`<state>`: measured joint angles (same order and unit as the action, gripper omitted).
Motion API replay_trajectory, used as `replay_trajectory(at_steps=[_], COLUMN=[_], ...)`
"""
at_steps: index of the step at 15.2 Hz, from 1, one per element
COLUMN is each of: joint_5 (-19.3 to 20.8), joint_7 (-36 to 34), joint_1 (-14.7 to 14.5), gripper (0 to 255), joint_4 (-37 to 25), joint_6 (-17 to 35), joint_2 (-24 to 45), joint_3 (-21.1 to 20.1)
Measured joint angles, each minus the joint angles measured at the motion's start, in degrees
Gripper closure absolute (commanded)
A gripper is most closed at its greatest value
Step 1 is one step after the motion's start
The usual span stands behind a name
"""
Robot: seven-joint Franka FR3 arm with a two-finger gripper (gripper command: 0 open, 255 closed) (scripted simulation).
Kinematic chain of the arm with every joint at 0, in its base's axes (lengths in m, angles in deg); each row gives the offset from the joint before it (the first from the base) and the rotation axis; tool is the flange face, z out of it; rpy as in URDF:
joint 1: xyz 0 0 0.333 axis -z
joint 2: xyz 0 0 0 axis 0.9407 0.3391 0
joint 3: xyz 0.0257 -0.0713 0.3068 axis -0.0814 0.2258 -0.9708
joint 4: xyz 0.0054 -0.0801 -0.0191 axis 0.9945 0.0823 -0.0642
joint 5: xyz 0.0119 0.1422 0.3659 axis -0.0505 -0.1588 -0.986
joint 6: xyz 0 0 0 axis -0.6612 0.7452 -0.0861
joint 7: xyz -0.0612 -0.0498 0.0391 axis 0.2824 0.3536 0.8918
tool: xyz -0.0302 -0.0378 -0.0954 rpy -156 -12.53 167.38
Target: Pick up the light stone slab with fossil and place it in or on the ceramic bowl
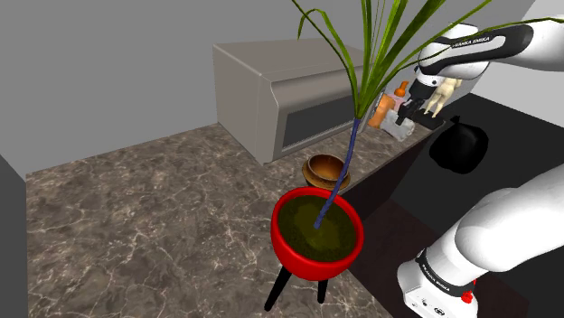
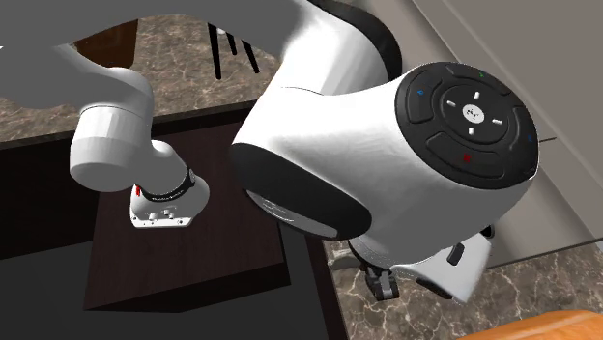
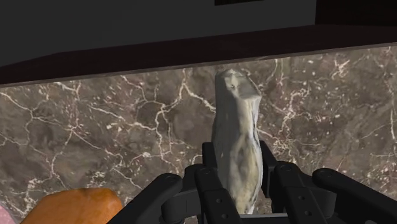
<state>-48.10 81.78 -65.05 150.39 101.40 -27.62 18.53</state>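
Stone sits between the jaws: they are clamped on the narrow sides of the pale, rough, elongated stone slab [image 3: 238, 143], which juts lengthwise past the fingertips, above the brown veined marble desk [image 3: 114, 127] without touching it (a grip low on the slab, probably so the free end reaches the bowl first). Just beside the jaws is a rounded orange object [image 3: 70, 205]. Well apart and lower, on the desk, rests the brown round glazed bowl [image 1: 325, 169], with a red plant pot [image 1: 316, 237] in front of it. Carrying looks like the step in hand.
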Motion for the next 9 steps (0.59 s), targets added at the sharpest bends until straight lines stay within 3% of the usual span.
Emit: replay_trajectory(at_steps=[9], joint_5=[0.6], joint_7=[-1.0], joint_1=[0.0], gripper=[255], joint_4=[-5.5], joint_6=[-7.3], joint_2=[-2.0], joint_3=[-1.2])
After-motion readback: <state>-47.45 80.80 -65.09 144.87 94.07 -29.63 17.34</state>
